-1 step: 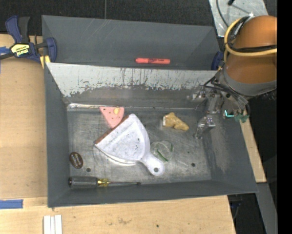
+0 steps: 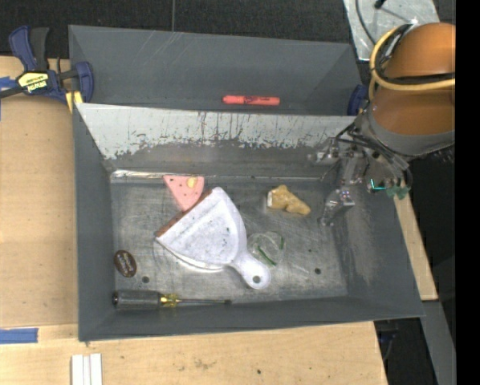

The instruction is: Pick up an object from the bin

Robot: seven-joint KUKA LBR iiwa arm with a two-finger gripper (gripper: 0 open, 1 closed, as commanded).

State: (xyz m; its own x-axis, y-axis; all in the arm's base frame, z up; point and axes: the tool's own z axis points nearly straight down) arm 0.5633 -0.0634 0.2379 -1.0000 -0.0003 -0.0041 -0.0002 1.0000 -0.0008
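Note:
My gripper (image 2: pixel 335 207) hangs over the right side of the bin, near the right wall and slightly above the floor. Nothing shows between its jaws. Closest to it, a little to the left, lies a tan lumpy piece (image 2: pixel 288 201) on the bin floor, apart from the gripper. Lower left of that lies a small clear thing with green edges (image 2: pixel 266 247). A white dustpan (image 2: pixel 212 235) lies in the middle with its handle pointing to the lower right.
A pink wedge with a yellow spot (image 2: pixel 184 189) lies at the dustpan's upper left. A brown round disc (image 2: pixel 125 263) sits at the left. A black-handled screwdriver (image 2: pixel 172 300) lies along the front wall. The arm's orange cover hangs over the bin's right rim.

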